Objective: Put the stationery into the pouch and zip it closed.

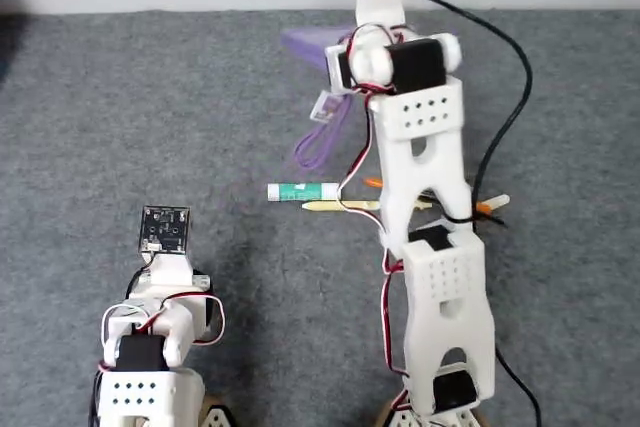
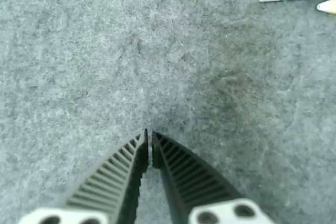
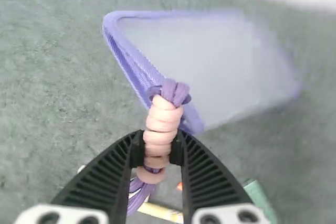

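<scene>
Currently right claw pinches the pull cord of the pouch; glue stick, pencil lie on the table nearby, outside it. Best to draw steadily along the zip, not upward. Left claw closed, idle.

The work surface is a table covered in grey felt-like fabric. Held above it by the right claw: a flat translucent purple pouch at upper centre; a purple looped cord trailing from it toward centre. Lying on the table: a white cylindrical glue stick with green label at centre; a cream wooden pencil just below the glue stick; and a slender orange item at centre right, partly hidden.
</scene>
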Controlling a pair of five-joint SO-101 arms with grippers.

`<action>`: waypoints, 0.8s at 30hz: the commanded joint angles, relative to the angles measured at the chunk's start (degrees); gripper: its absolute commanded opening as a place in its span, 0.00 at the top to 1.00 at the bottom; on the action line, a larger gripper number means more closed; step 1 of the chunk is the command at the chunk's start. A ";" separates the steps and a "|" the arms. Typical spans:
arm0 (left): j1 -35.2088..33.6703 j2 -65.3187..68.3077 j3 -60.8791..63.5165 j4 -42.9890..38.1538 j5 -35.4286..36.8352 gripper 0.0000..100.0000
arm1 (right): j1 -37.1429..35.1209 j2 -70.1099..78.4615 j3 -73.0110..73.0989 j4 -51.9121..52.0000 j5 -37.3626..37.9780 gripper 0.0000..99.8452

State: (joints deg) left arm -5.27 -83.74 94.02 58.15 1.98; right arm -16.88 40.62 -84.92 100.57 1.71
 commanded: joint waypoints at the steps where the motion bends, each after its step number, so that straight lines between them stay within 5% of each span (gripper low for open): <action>1: -0.09 -0.70 -0.57 -0.97 -0.79 0.99 | 0.22 -8.04 2.29 2.59 5.63 0.99; 13: -0.09 -0.70 -0.57 -0.97 -0.79 0.99 | -2.07 -39.34 47.91 2.15 5.98 0.99; 24: 0.09 -0.70 -0.57 -0.97 -0.79 0.99 | -1.98 -51.91 61.80 2.15 5.98 0.99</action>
State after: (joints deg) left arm -5.27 -83.74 94.02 58.15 1.98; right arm -18.64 -7.21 -23.38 100.66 7.08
